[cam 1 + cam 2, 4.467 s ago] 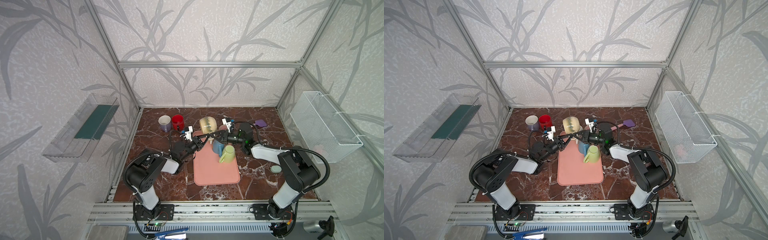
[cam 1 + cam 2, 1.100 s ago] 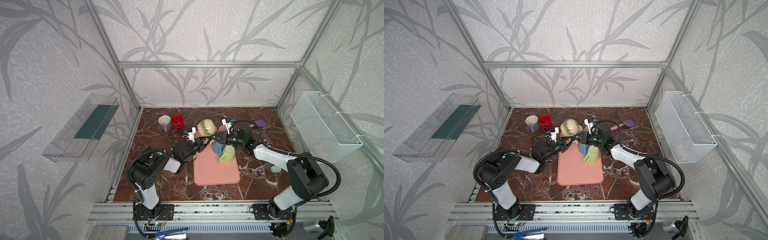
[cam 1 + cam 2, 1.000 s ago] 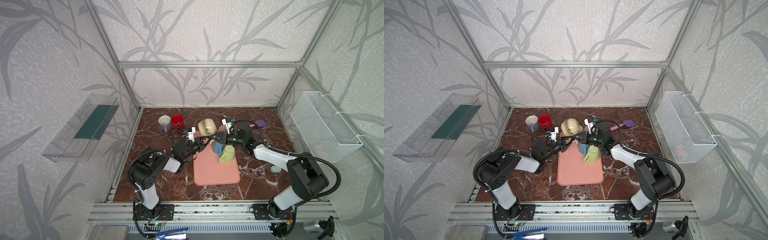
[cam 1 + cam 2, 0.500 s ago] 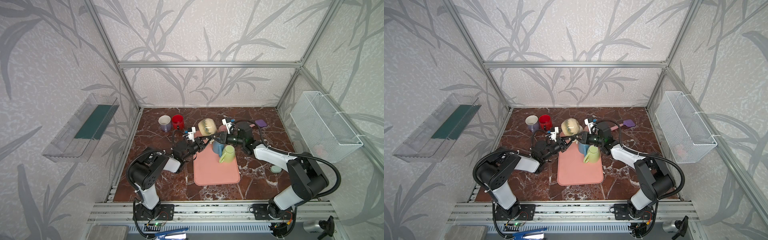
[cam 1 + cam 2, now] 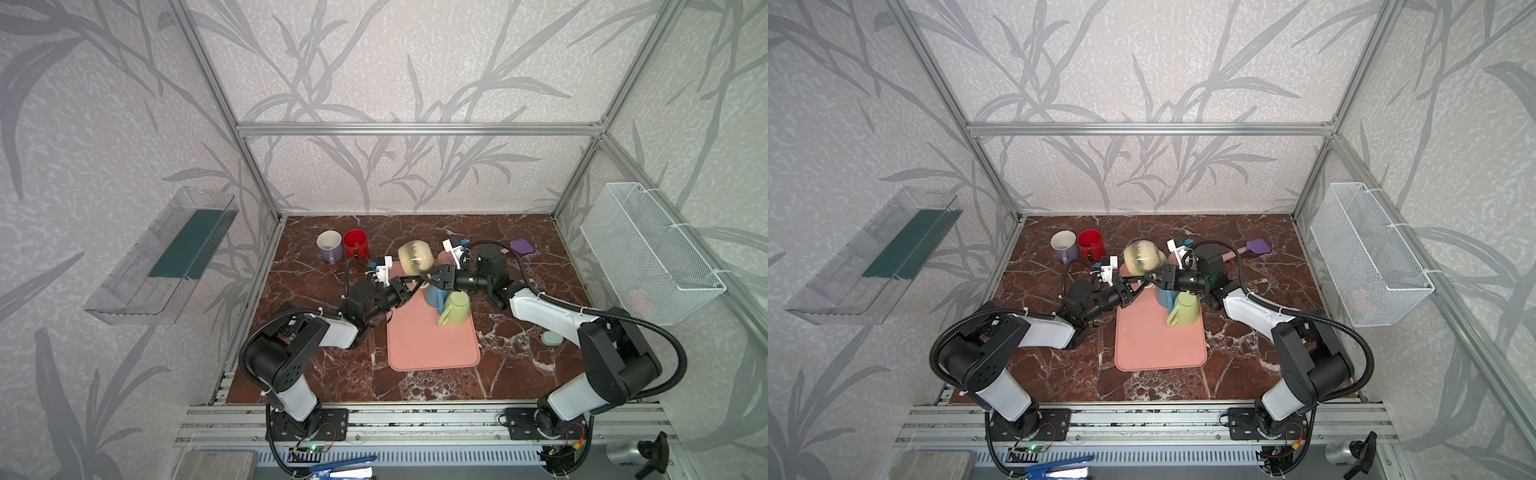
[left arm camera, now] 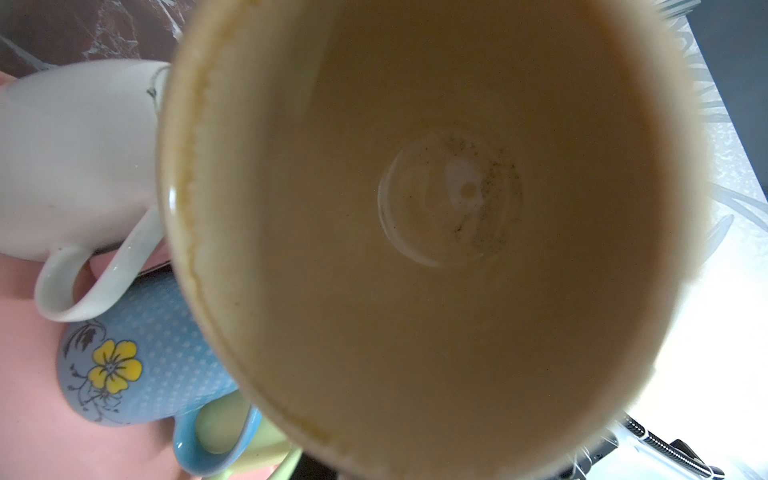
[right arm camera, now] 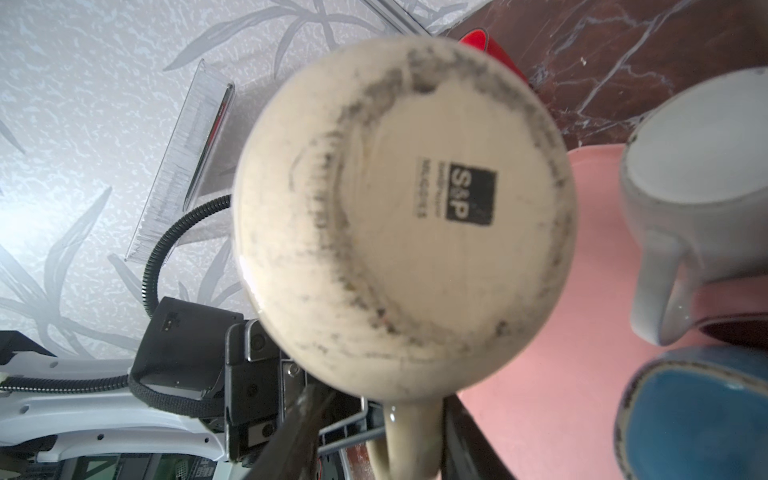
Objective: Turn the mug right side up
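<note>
Right end effector has opened; left end effector holds mug horizontal, mouth leftward.

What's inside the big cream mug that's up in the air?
The cream mug is empty. The left wrist view shows a brownish stain line near its rim and dark specks on its bottom. Part of the rim runs off the picture, unseen.
</note>
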{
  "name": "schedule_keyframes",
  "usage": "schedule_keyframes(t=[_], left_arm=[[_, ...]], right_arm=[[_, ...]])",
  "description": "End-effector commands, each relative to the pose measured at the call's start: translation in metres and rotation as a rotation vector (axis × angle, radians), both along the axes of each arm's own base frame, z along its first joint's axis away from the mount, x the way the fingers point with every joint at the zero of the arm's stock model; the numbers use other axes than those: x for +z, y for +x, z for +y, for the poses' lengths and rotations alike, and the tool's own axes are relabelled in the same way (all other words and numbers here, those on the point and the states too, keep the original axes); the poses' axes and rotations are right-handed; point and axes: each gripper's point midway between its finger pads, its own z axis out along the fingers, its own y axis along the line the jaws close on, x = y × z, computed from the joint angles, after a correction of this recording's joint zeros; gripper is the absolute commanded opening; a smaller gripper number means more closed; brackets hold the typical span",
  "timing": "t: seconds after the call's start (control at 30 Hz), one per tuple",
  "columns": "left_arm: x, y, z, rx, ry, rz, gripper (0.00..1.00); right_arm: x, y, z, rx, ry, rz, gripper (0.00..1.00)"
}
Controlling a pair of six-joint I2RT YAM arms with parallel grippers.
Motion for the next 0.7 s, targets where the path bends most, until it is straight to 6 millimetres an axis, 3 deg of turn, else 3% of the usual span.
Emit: schedule_keyframes(t=[0.0,0.27,0.67], left_arm=[[0.001,-0.001,0.007,0.023,0.018,-0.030,0.00],[-0.001,0.003,0.024,0.062,0.078,-0.010,0.00],[0.021,0.008,0.045,0.104,0.135,-0.038,0.00]], right_arm=[[0.051,-0.010,0.003,0.049,0.076,-0.163,0.51],[0.049,-0.012,0.000,0.042,0.068,-0.166,0.54],[0.046,-0.012,-0.006,0.031,0.059,-0.171,0.55]])
